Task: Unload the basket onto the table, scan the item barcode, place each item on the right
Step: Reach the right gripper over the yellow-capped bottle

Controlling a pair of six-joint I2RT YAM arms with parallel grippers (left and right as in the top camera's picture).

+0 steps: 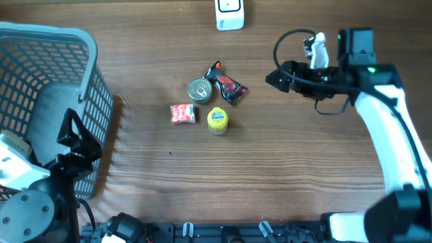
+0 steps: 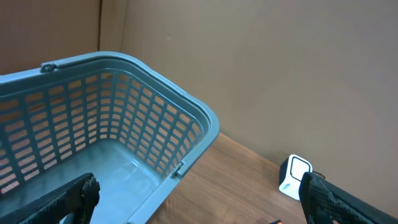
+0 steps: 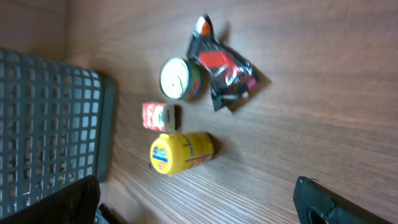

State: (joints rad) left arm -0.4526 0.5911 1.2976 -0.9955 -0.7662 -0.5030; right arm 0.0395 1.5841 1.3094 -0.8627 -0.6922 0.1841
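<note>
Though gripping nothing, hovered right gripper at 3 o'clock of can, jaws spread wide for a pick | left gripper likewise spread, parked beside basket at 9 o'clock | can, pouch, jar, pack huddled mid-table, judged unscanned | scanner stood at 12 o'clock, within reach.

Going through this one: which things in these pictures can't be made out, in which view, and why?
- Barcodes: none shows on the can, black packet, red packet or yellow jar. The print is too small overhead and blurred in the right wrist view.
- Scanner: cut off by the top edge overhead.
- Basket: cut off by the left edge overhead, and its near side is hidden by the left arm.
</note>
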